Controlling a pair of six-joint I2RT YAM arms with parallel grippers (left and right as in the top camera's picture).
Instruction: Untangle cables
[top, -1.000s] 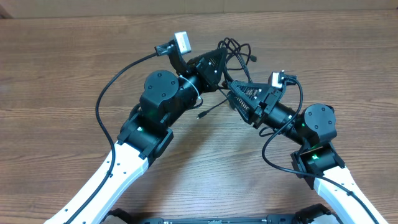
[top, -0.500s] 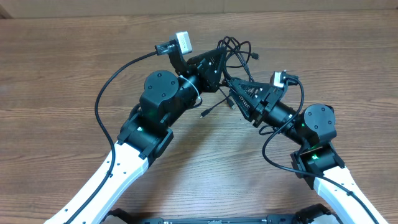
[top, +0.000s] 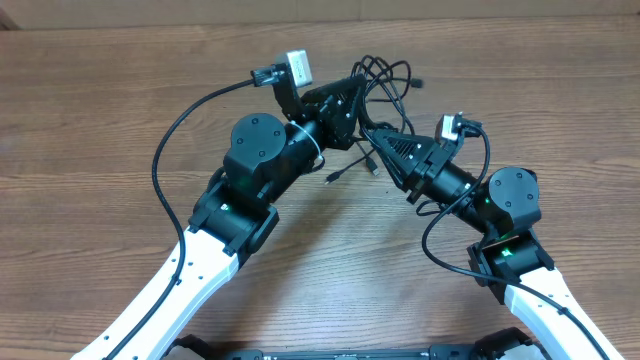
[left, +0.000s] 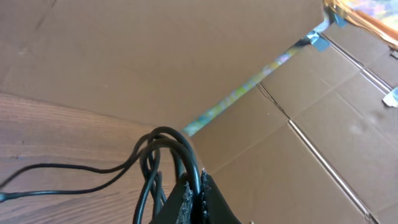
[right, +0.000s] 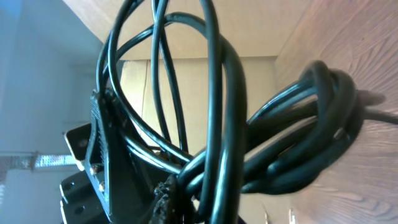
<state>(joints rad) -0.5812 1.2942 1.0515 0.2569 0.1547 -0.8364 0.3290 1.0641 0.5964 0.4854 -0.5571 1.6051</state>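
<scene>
Where the two robot arms meet near the twelve o'clock edge of a wooden table (top: 90, 130), the overhead view shows a tangle of thin black cables (top: 385, 78) between them. The cables are glossy round cords, looped over one another in several overlapping rings that spread toward one o'clock. Two loose ends trail from the knot toward six o'clock, each tipped with a small plug (top: 330, 181).

The left claw (top: 352, 98) reaches in from eight o'clock and is closed on the cables at the tangle's nine o'clock side. The right claw (top: 376, 136) reaches in from four o'clock, its jaws pinched together on a strand at the tangle's six o'clock side.

In the left wrist view, the cables rise as a tight arch from the closed fingertips. One strand runs off toward nine o'clock over the table, and a brown cardboard wall (left: 280, 143) stands behind.

In the right wrist view, dark loops fill the frame, bunched against the claw's rough pad (right: 166, 190).
</scene>
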